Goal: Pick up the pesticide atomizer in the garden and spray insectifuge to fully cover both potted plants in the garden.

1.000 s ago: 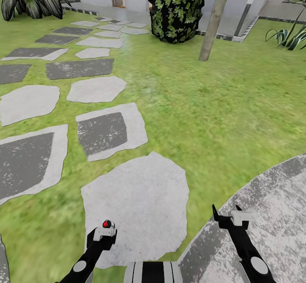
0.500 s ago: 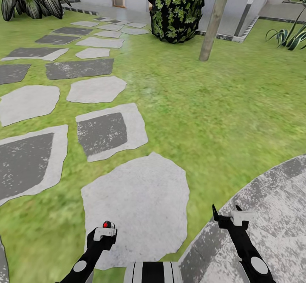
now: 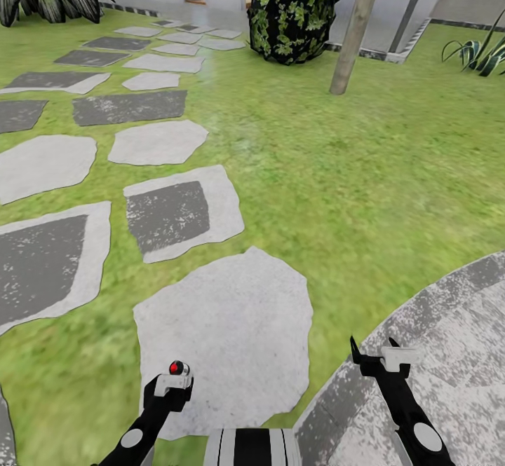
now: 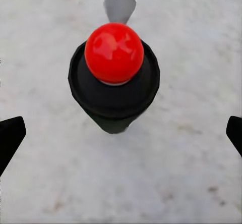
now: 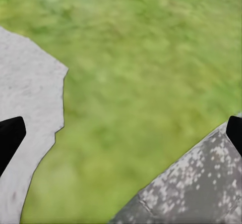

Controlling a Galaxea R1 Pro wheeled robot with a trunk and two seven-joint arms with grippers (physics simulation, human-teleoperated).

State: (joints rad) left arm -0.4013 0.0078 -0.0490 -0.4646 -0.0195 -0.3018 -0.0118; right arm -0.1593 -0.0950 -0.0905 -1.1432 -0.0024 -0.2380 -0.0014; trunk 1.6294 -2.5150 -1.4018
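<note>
Low at the head view's near edge, the left gripper point(image 3: 172, 380) is open over the pesticide atomizer point(image 3: 178, 368), whose red cap is poking up above the wrist. Seen from the left wrist, the atomizer point(image 4: 114, 77) is sitting between the dark fingertips point(image 4: 10, 138), though those tips are standing well out to either side, so they are not pinching its body. It is probably light, hard plastic, stiff and a little slippery; the slim barrel below the dark collar looks like the sensible place to grip, leaving the red cap free.

Both arms are hanging low and forward, close to the trunk. The right gripper point(image 3: 376, 357) is spreading its fingers wide and holding nothing, over the rim of the stone patio point(image 3: 449, 340). Ahead, stepping stones point(image 3: 184, 214) are lying across the lawn point(image 3: 351, 172) toward a dark leafy shrub point(image 3: 291, 10) and a bare trunk point(image 3: 358, 28); potted plants are still to be reached.
</note>
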